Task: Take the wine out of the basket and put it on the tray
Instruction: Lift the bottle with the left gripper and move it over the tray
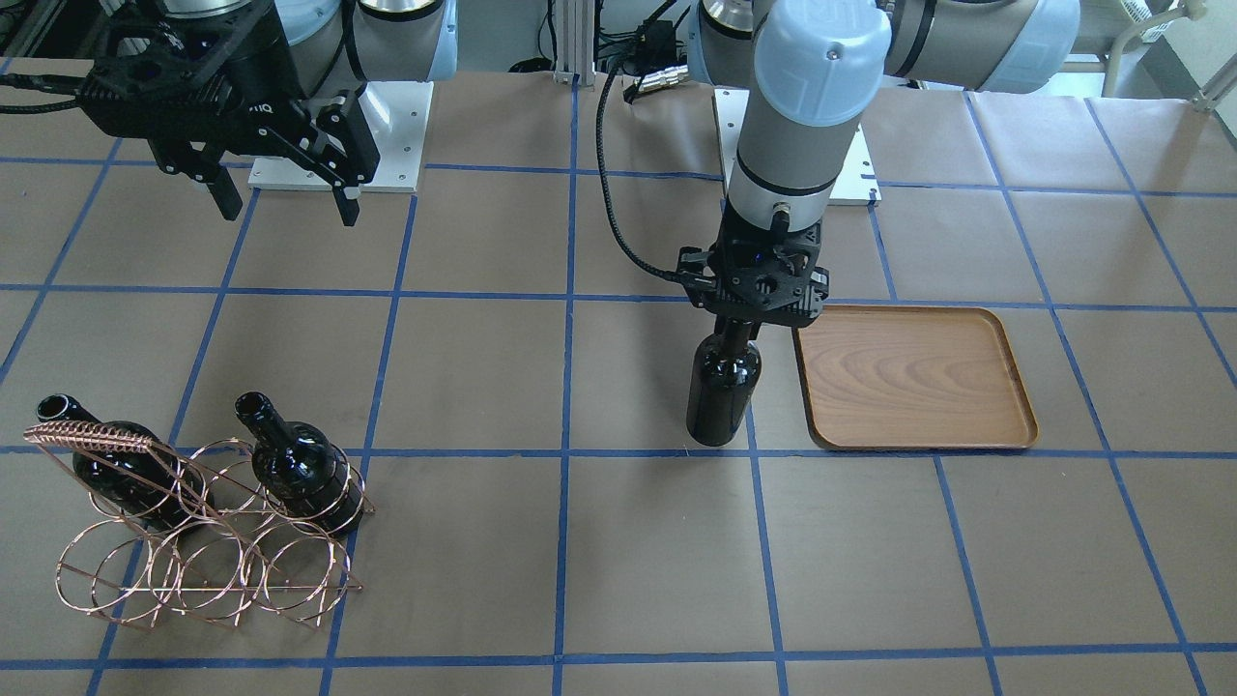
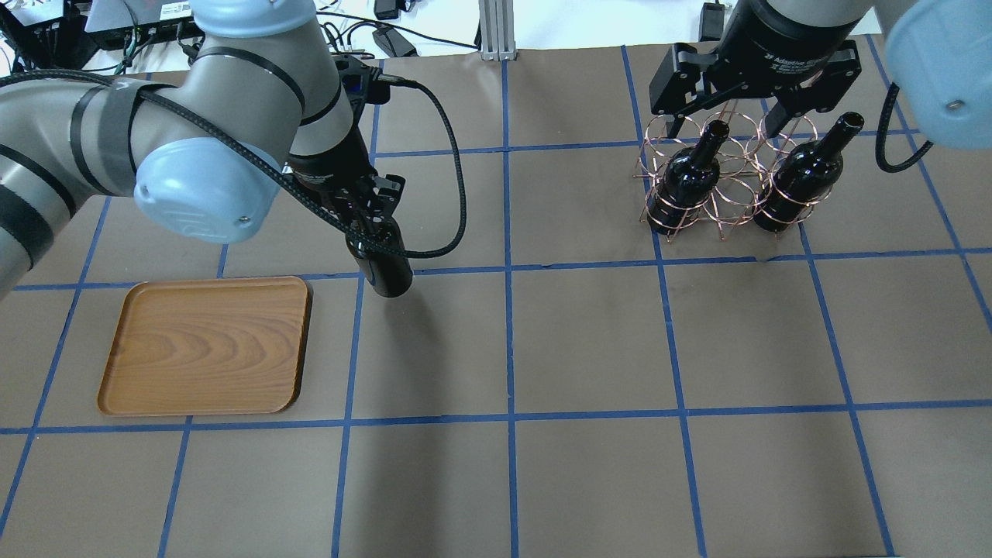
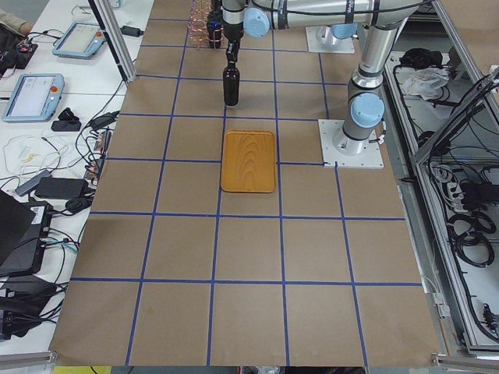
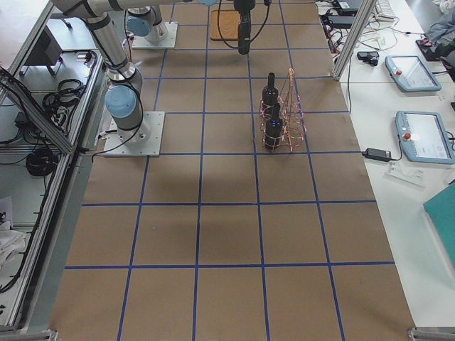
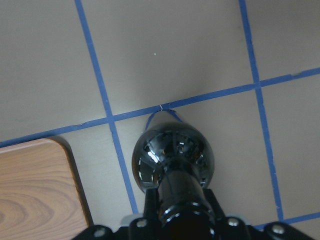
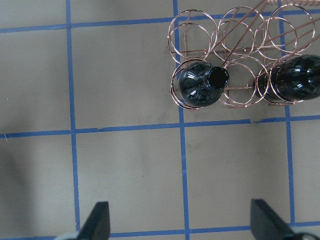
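Wine upright, mouth skyward, neck tight in the left pincer, perhaps airborne.

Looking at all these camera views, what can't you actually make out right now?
Base of the wine: whether it touches the table; its own body hides it in the left wrist view, and the side views are too small.
The second bottle in the basket: cut by the right edge in the right wrist view.
The basket in the exterior left view: too small.
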`<action>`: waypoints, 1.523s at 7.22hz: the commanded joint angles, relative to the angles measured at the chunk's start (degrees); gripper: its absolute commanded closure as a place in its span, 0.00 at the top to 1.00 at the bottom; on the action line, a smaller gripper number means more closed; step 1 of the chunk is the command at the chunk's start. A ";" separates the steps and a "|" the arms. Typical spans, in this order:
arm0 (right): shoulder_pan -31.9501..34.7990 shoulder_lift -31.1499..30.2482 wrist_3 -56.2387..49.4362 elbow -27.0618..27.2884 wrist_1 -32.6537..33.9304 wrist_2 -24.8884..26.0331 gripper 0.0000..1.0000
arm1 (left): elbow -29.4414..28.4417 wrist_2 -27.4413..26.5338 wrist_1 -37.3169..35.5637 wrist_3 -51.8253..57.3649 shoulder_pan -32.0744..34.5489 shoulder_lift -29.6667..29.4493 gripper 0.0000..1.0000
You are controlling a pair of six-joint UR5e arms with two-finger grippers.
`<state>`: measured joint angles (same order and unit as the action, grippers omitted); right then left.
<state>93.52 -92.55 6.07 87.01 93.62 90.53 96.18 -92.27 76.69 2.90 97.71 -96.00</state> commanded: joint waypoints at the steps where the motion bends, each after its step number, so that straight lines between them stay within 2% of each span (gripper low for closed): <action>1: 0.00 0.00 0.00 0.00 -0.02 0.00 1.00 | 0.06 -0.19 1.35 2.97 -4.18 1.95 0.00; 5: 0.09 0.00 0.00 0.00 -0.02 0.00 1.00 | 1.90 -0.28 2.50 22.45 -15.16 4.77 0.00; 9: 1.32 0.00 0.09 0.09 -0.20 0.26 1.00 | 8.39 -0.28 2.85 37.76 -26.49 8.19 0.00; 11: 1.32 0.09 0.09 0.09 -0.28 0.61 1.00 | 9.46 -0.37 2.93 40.77 -30.37 8.73 0.00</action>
<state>94.80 -92.50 6.15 87.10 93.40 90.96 104.82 -92.57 79.56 41.13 70.08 -87.63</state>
